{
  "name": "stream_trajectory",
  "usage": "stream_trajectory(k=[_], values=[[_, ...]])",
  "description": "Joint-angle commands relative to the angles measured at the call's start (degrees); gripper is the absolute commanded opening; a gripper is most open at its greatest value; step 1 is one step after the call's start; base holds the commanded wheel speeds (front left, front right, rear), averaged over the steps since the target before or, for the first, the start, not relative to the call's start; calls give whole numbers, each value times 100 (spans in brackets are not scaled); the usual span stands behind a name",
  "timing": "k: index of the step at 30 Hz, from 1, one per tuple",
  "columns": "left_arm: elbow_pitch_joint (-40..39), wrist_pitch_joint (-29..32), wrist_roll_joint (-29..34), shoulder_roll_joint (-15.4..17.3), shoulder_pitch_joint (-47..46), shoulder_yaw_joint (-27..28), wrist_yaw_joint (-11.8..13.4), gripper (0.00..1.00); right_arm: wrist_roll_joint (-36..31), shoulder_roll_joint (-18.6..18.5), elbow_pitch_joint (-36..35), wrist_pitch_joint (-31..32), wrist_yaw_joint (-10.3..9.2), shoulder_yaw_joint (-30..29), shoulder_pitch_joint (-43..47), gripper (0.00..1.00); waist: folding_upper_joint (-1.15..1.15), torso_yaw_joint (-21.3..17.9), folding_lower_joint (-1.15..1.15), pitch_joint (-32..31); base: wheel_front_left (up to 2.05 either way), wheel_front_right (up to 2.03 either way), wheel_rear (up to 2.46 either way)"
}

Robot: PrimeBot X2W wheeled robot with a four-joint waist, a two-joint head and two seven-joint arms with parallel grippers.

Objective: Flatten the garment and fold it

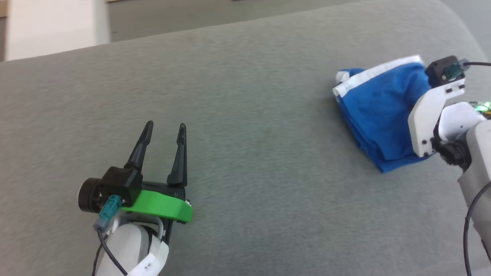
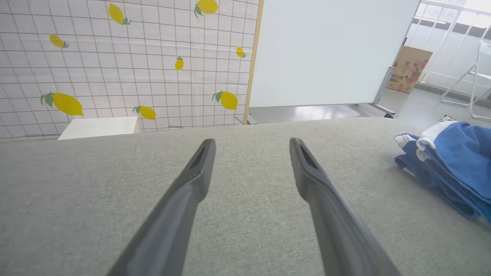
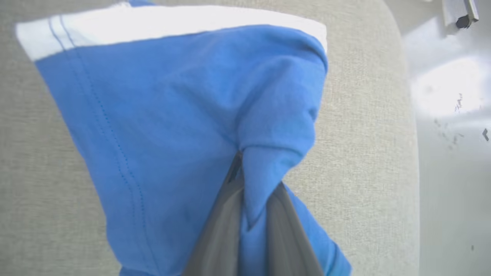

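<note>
Surface: grey woven upholstery (image 1: pixel 245 115) filled the work area, and its rounded right edge dropped to a pale floor just past the cloth.
Garment: the garment (image 1: pixel 378 111) lay folded in several layers at the far right of the upholstery, with a white trim band along its far side. It was a fairly neat, compact packet.
Right gripper: the right gripper (image 3: pixel 253 184) was clenched on a small pleat of blue fabric, which puckered up between the two dark fingers.
Left gripper: the left gripper (image 1: pixel 165 124) was released and held nothing. Its fingers were spread over bare upholstery, well apart from the cloth.
Risk, grip: the pinch seemed to catch only a thin fold, so a pull could slip off it or lift one layer and leave the rest folded.
Risk, edge: the bundle sat near the rounded edge, so a drag to the right could tip it onto the floor.
Risk, one hand: spreading with a single hold would likely twist the cloth rather than flatten it.
Surroundings: a lemon-print tiled wall (image 2: pixel 115 69), a white panel (image 2: pixel 326 50) and a cardboard box (image 2: pixel 408 69) stood beyond the upholstery.
In the way: nothing lay between the open gripper and the cloth, though the right arm's black cable (image 1: pixel 470 214) hung close by.
</note>
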Motion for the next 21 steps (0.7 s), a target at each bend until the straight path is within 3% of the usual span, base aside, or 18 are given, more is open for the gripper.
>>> stream_trajectory(k=[1,9,19,20,21], values=[[-6,-28,74,65,-116,18,-34,100,-155,17,85,-151,-9,9,-151,0,0,-780,0,331,0,0,0],[27,-28,221,278,-360,-89,-105,100,-1230,122,947,-1021,-9,-319,-654,0,0,-1216,0,774,0,0,0],[-21,-28,271,473,-646,-185,-109,100,-2440,304,1750,-1961,-9,-1470,-1035,0,0,-971,0,1118,0,0,0],[-28,-28,260,469,-642,-168,-91,100,-2517,322,1795,-2025,-9,-1564,-1040,32,0,-936,0,1101,0,0,0],[-26,-28,237,456,-627,-140,-64,100,-2636,331,1829,-2130,-9,-1643,-1043,100,0,-890,0,1067,0,0,0]])
